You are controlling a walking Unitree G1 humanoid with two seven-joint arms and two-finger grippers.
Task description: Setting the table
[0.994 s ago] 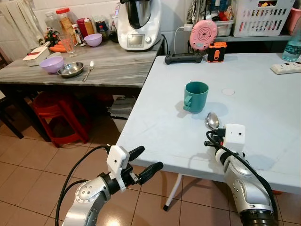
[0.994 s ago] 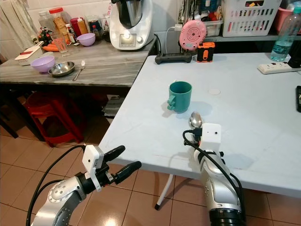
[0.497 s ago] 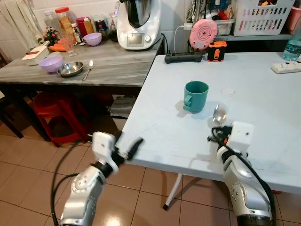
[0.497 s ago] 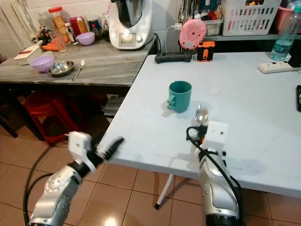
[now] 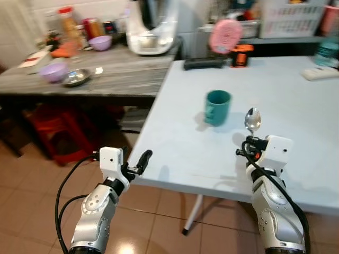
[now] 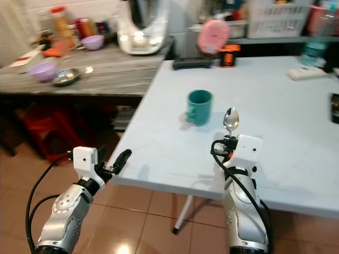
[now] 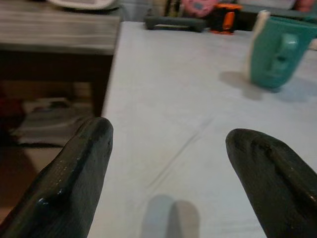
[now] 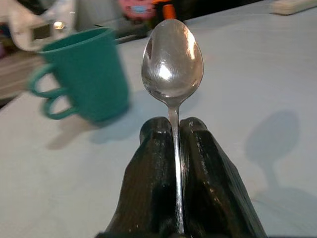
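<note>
A teal mug (image 5: 217,107) stands on the pale blue table (image 5: 180,143), its handle toward the table's left. My right gripper (image 5: 247,146) is shut on a steel spoon (image 5: 252,121), whose bowl points up, just right of the mug and nearer me. In the right wrist view the spoon (image 8: 172,62) rises from between the closed fingers (image 8: 153,173) with the mug (image 8: 84,75) behind it. My left gripper (image 5: 139,161) is open at the table's front left edge; its fingers (image 7: 74,168) frame bare tabletop and the mug (image 7: 277,52) beyond.
A grey counter (image 5: 116,66) at the left carries purple bowls (image 5: 54,71), a steel bowl (image 5: 77,77), jars and a white kitchen machine (image 5: 151,29). A red stool (image 5: 55,124) sits under it. A pink device (image 5: 225,36), a black bar and a power strip (image 5: 319,73) line the table's far side.
The view has shifted and blurred as the camera moved. My right gripper has carried the spoon a little right and up. My left arm has moved closer to the table's front edge.
</note>
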